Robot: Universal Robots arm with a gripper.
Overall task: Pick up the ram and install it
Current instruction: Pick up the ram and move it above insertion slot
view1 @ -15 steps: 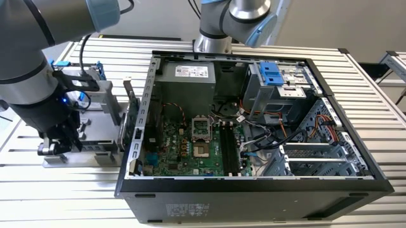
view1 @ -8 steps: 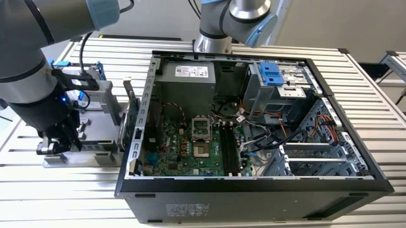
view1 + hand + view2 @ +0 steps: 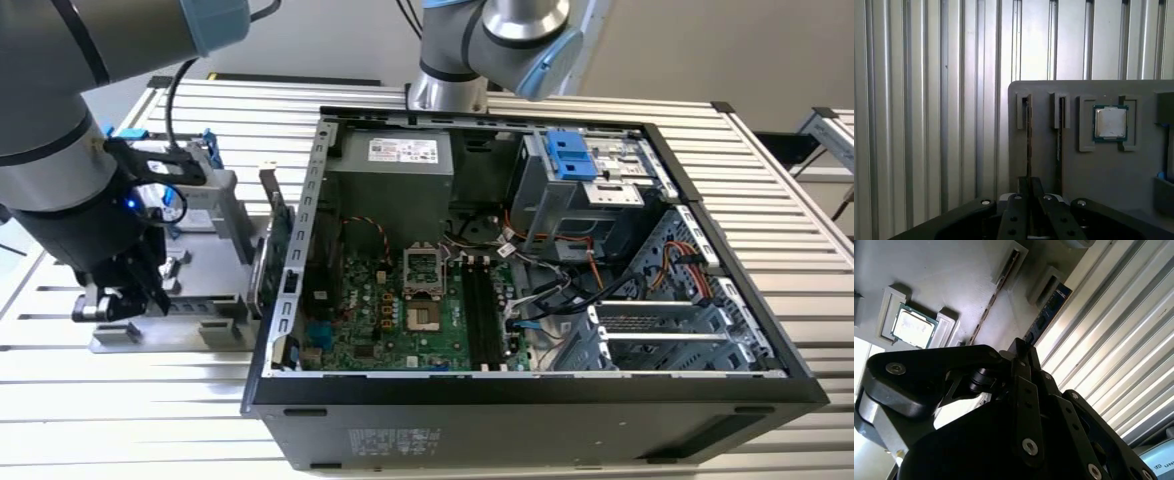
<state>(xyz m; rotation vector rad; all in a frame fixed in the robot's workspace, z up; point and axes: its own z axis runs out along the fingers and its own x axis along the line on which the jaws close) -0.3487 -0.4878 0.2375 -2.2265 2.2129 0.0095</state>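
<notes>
**Tray beside the case, sticks on edge, one lifted out of its slot**

On the ribbed silver metal table point(image 3: 787, 180): open black computer case point(image 3: 534, 410) toward the exterior view's right, flat grey parts tray point(image 3: 200, 335) just beside it on the exterior view's left. Inside the case, green motherboard point(image 3: 387, 310) on the bottom, grey metal power-supply box point(image 3: 400, 165) at the far end. Above the tray's slot nearest its border, long thin green ram point(image 3: 1029, 135) on edge; in the slots alongside, second thin dark stick point(image 3: 1059, 137) next, square silver processor chip point(image 3: 1110, 122) beyond. Over the ram's end, black gripper point(image 3: 1029, 182).

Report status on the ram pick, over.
Gripper low over the parts tray, jaws closed on the ram. Ram on edge above its tray slot. A second stick in the next slot, apart; nothing blocking.
</notes>
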